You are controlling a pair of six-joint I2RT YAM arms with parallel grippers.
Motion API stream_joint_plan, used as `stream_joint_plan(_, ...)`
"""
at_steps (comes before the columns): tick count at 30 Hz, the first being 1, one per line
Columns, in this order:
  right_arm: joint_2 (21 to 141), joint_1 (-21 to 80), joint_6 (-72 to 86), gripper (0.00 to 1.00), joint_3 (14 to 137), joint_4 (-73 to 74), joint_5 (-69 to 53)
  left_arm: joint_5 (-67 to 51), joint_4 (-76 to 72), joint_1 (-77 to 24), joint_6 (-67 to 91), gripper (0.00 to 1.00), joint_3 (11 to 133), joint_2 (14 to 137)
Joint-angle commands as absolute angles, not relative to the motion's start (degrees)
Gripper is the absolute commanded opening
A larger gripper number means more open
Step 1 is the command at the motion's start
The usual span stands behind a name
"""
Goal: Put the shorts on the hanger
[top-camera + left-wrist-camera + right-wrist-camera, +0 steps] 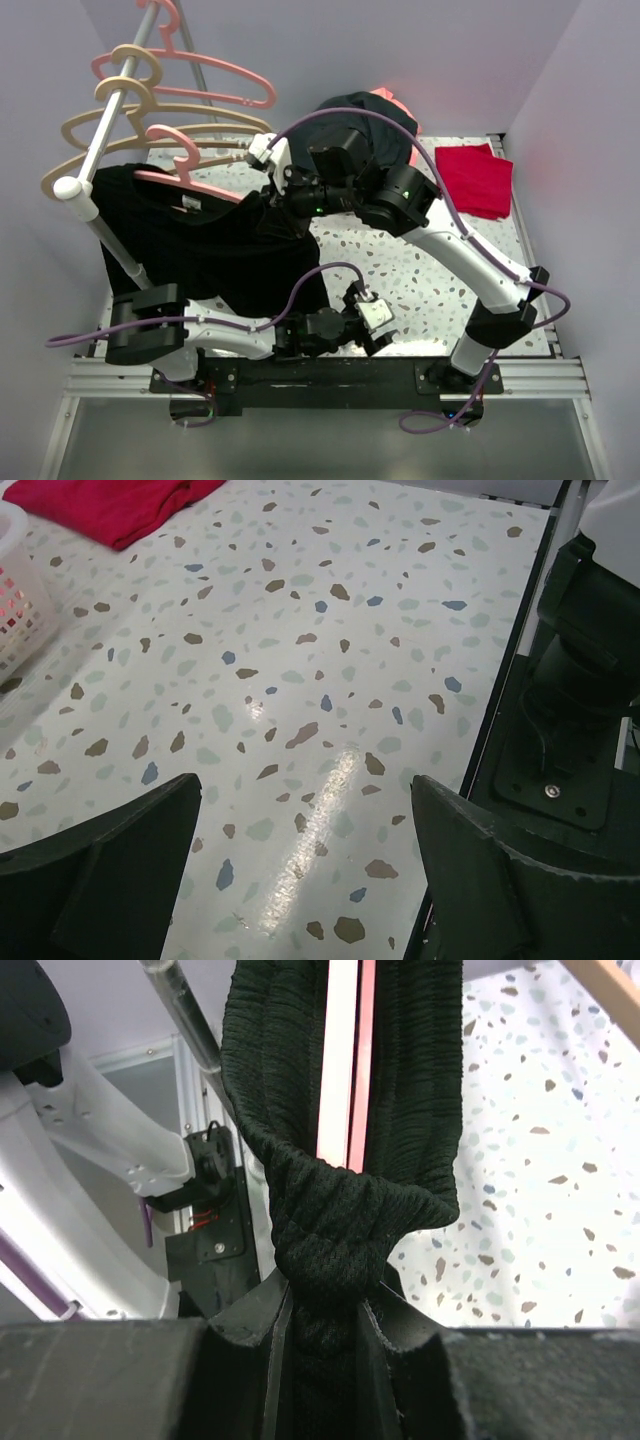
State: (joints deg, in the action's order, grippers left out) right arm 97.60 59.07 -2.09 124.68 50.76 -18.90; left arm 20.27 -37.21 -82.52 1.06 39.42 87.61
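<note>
Black floppy fabric shorts (200,245) are draped over the thin pink plastic hanger (205,186), at the left by the white metal rail (100,140). Hanger long axis runs roughly left-right in the top view. Hook end points up-left, near the rail; can't tell if it's hooked on. Shorts fall from the hanger and spread down-right toward the arm bases. In the right wrist view the fabric runs straight up the frame, folded on both sides of the hanger's bar. Right jaws are clenched on a bunched fold of shorts just below that bar. Left jaws are spread wide, gripping nothing, low over the speckled terrazzo worktop (300,630) near its front edge. Folded red cloth (478,178) is well apart, far right.
</note>
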Motion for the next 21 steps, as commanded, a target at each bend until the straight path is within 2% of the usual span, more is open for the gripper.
stream_joint_plan(1,96.94,60.82,-4.48,0.00,129.55,38.59,-17.49,23.90,-42.89,-82.00,2.46,0.91,38.58,86.31)
stream_joint_plan(12,105.64,63.37,-6.06,0.00,139.91,39.46,-16.17,24.79,-43.51,-81.56,4.22,0.90,38.50,86.93)
stream_joint_plan(21,108.10,64.16,-6.50,0.00,142.11,38.32,-15.03,24.26,-43.33,-81.56,4.13,0.90,38.50,86.57)
